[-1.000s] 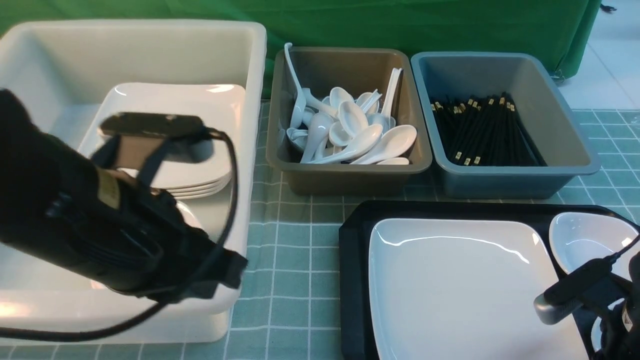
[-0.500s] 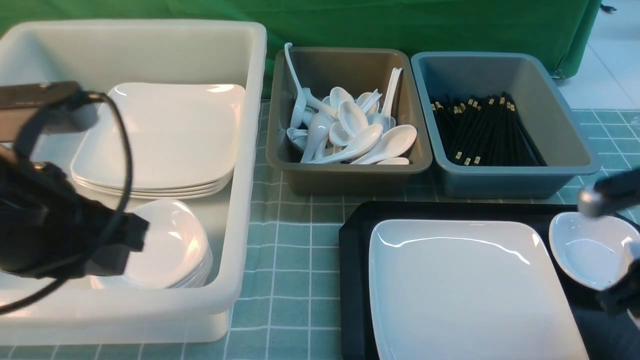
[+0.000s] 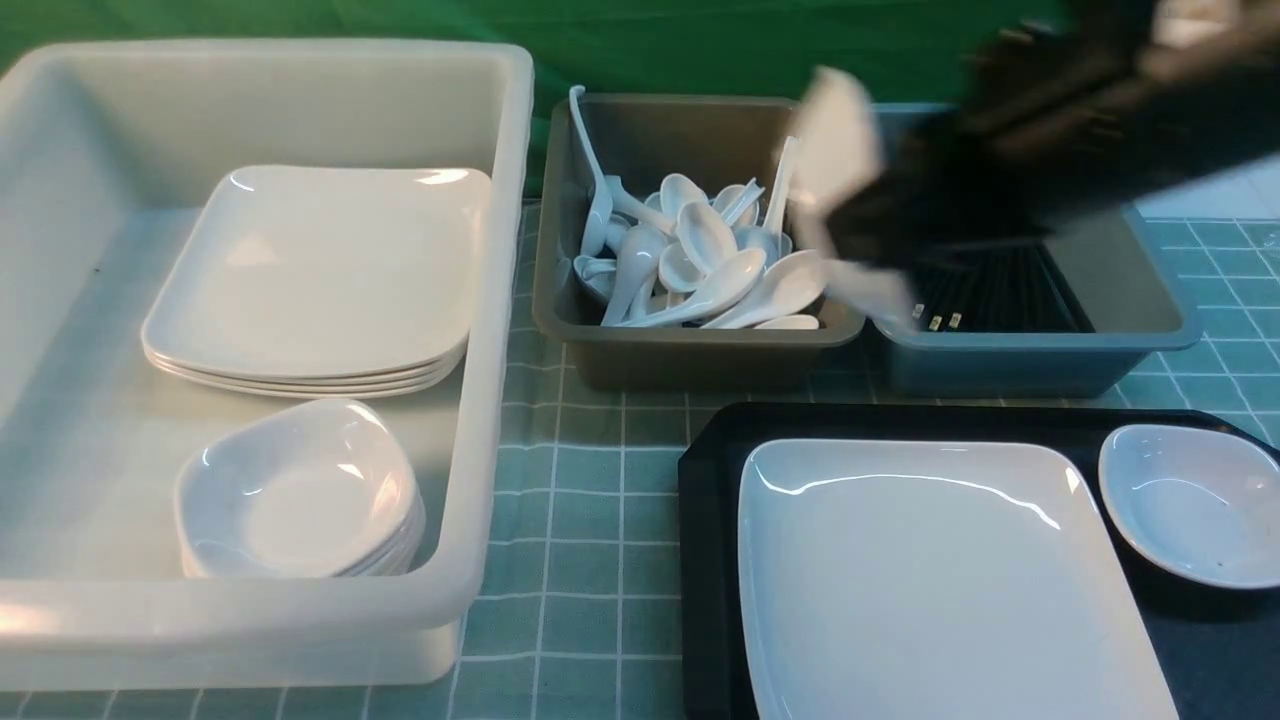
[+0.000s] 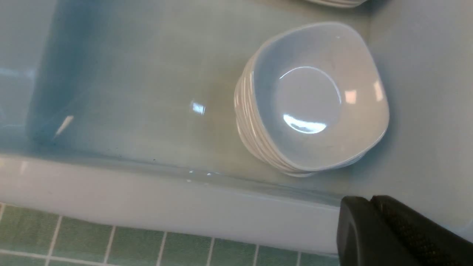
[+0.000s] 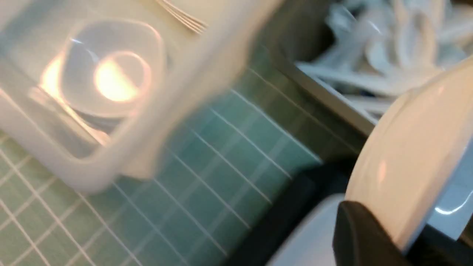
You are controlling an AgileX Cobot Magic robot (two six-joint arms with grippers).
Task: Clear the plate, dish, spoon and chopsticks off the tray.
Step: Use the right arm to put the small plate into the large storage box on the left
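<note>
One glossy white square plate (image 3: 940, 570) and one small rounded dish (image 3: 1195, 505) lay on the black tray (image 3: 710, 560), which sat on the checked counter (image 3: 590, 520). The right pincer (image 5: 401, 245), blurred, pinched one white dish (image 5: 406, 166) above where the brown-grey bin (image 3: 690, 365) met the blue-grey bin (image 3: 1020, 365). The left pincer (image 4: 371, 201), pressed together, hung over the rim of the translucent tub (image 4: 184, 199).

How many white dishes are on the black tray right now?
2: the large square plate fills the tray's middle; the small dish sits at its far right corner. The tray's near and right edges run out of frame, so more may be hidden.
</note>
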